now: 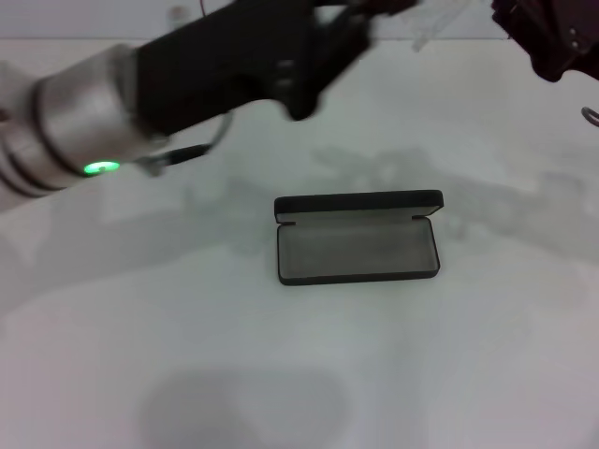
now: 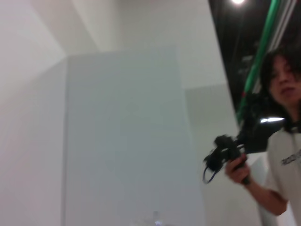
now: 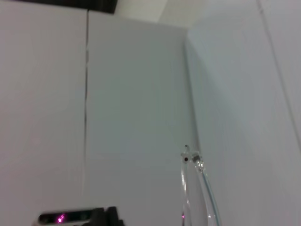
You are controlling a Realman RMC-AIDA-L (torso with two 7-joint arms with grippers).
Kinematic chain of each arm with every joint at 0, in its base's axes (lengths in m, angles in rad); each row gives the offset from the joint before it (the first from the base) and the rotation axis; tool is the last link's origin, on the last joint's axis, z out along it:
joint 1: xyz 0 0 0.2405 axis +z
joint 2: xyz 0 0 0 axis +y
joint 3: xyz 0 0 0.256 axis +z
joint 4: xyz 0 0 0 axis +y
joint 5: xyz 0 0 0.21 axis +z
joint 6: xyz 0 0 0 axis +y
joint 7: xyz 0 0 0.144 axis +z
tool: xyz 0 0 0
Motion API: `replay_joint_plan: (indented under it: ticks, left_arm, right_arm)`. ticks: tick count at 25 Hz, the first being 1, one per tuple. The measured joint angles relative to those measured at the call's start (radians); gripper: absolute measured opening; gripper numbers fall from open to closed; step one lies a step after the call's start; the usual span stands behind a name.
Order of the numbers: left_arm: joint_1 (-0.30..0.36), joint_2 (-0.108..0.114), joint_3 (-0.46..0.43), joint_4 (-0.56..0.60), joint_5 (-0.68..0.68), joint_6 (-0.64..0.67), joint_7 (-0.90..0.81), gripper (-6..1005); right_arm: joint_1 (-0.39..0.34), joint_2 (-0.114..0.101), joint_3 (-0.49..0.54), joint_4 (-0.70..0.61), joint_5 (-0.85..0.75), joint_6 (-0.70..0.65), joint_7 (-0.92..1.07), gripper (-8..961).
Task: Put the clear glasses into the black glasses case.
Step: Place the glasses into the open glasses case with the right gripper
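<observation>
The black glasses case (image 1: 357,239) lies open on the white table, its grey lining up and its lid standing along the far side. The clear glasses (image 1: 438,26) show faintly in the air at the top of the head view, well beyond the case. One thin clear arm of the clear glasses (image 3: 196,188) rises close in the right wrist view. My left gripper (image 1: 379,11) reaches across the top edge, right beside the glasses. My right gripper (image 1: 543,37) hangs at the top right corner, just to the other side of them. The right one grips them.
The white table (image 1: 299,374) spreads around the case, with soft shadows on it. A person (image 2: 282,141) holding a black device stands off to the side in the left wrist view. White walls fill both wrist views.
</observation>
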Motion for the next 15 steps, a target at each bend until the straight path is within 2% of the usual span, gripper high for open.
replay_joint_plan:
  ticks: [3, 7, 9, 12, 15]
  left_arm:
    - [0.045, 0.037, -0.068, 0.014, 0.074, 0.025, -0.031, 89]
    - [0.110, 0.108, -0.184, 0.063, 0.246, 0.028, -0.103, 90]
    - [0.145, 0.136, -0.261, 0.103, 0.353, 0.033, -0.164, 91]
    - [0.199, 0.147, -0.347, 0.176, 0.464, 0.043, -0.204, 92]
    - [0.244, 0.145, -0.421, 0.237, 0.549, 0.050, -0.230, 93]
  right_arm:
    - [-0.002, -0.003, -0.037, -0.126, -0.077, 0.018, 0.088, 50]
    - [-0.029, 0.007, -0.051, -0.395, -0.226, 0.022, 0.326, 51]
    - [-0.036, 0.006, -0.065, -0.520, -0.305, 0.017, 0.465, 52]
    - [-0.033, -0.003, -0.109, -0.742, -0.455, -0.007, 0.711, 52]
    - [-0.018, -0.007, -0.145, -0.880, -0.560, -0.051, 0.861, 53]
